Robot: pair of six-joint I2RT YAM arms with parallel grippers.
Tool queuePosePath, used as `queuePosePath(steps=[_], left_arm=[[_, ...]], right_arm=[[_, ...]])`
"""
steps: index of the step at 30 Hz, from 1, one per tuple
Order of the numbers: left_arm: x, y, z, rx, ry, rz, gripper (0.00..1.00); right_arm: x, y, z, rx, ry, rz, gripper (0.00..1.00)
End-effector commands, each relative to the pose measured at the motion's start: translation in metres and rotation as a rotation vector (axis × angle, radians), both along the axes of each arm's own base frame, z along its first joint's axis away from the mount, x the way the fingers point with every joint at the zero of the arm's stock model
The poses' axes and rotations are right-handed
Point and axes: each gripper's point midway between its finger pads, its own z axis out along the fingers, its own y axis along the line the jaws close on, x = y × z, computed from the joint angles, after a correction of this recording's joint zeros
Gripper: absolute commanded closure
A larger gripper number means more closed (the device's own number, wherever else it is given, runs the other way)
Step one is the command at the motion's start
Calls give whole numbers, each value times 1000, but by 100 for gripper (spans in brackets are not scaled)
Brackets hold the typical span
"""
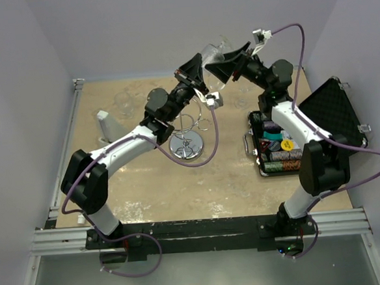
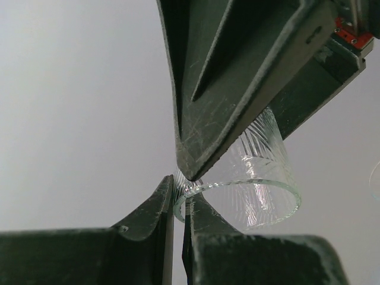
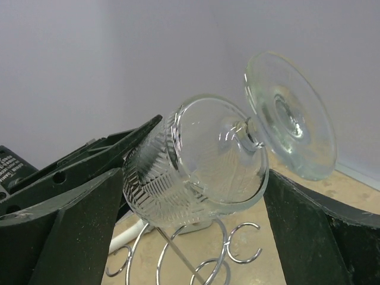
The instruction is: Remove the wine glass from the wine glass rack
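The wine glass [image 1: 214, 53] is held tilted in the air above the back of the table. It is clear with a ribbed bowl [image 3: 190, 169] and a round foot [image 3: 291, 116]. My left gripper [image 2: 180, 191] is shut on the glass's rim [image 2: 237, 189], one finger inside and one outside. My right gripper [image 3: 193, 178] is open, with a finger [image 3: 71, 231] on each side of the bowl. In the top view the left gripper [image 1: 198, 69] and the right gripper [image 1: 228, 60] meet at the glass. Below stands the chrome wine glass rack [image 1: 187, 142], and its curled hooks [image 3: 202, 261] show under the bowl.
An open black case [image 1: 331, 110] with rows of chips [image 1: 278, 150] lies at the right. Two clear glasses [image 1: 125, 104] stand at the back left, next to a grey upright object [image 1: 107, 127]. Walls close in on the table at the back and both sides.
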Motion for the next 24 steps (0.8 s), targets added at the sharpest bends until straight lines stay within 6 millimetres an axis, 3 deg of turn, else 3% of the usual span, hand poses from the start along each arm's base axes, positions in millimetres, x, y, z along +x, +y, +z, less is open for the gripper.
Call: queuePosePath(steps=[1,6,11,19,24], left_arm=[[25,56,57,-154,9,210,100],[43,88,67,-185,113,321,100],[47,116,67,-186,141,386,100],[50,140,75,-149,203,456,100],[65,179,80,-191,321,577,100]], right_arm=[[-19,-13,22,-19,-114,-24,1],[-27,-19,23,-28,-153,-32,2],[-35,-16,20,-50,-198,0,2],[-24,-20,19,-78,-208,-42,2],[-12,-28,13,-134,-206,-106,2]])
